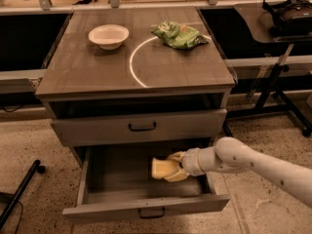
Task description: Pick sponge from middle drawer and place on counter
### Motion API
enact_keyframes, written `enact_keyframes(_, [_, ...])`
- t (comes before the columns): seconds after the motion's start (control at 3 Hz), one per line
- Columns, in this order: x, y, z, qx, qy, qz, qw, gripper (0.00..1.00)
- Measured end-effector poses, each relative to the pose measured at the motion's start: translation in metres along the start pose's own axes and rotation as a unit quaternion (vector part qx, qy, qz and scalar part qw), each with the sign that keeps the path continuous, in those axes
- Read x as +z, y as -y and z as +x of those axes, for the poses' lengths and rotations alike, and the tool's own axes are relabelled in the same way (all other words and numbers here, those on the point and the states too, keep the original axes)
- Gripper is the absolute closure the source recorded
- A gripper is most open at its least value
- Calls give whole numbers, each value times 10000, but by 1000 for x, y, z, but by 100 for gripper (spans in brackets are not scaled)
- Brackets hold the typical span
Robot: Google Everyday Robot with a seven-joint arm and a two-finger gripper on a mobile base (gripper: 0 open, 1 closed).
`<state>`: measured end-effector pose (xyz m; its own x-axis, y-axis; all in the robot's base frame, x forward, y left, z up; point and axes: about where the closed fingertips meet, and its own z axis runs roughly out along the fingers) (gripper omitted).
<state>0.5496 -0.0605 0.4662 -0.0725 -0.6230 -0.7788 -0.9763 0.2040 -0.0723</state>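
The middle drawer (146,206) is pulled out below the closed drawer, and its shallow grey tray shows. The pale-yellow sponge (159,168) is inside it, toward the right. My gripper (170,168) reaches into the drawer from the right, and its fingers (176,157) are closed above and below the sponge's right end. The arm runs off to the lower right. The counter (97,67) is the wood-grain top with a white arc, well above the gripper.
A white bowl (108,35) and a green wrinkled snack bag (179,34) sit at the back of the counter. A closed drawer with a black handle (142,126) overhangs the open one. A black stand (282,77) is at the right, and a black leg (19,194) lies on the floor at the left.
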Motion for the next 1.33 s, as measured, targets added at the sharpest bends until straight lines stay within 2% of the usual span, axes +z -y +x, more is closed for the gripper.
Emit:
enact_keyframes(0.33, [-49, -13, -30, -575, 638, -147, 9962, 100])
enact_keyframes(0.67, [-79, -31, -47, -953, 949, -461, 9898, 100])
enact_keyframes(1.0, [-78, -31, -46, -947, 945, -475, 9899, 100])
enact_keyframes(1.33, [-103, -28, -65, -1219, 868, -453, 9877, 100])
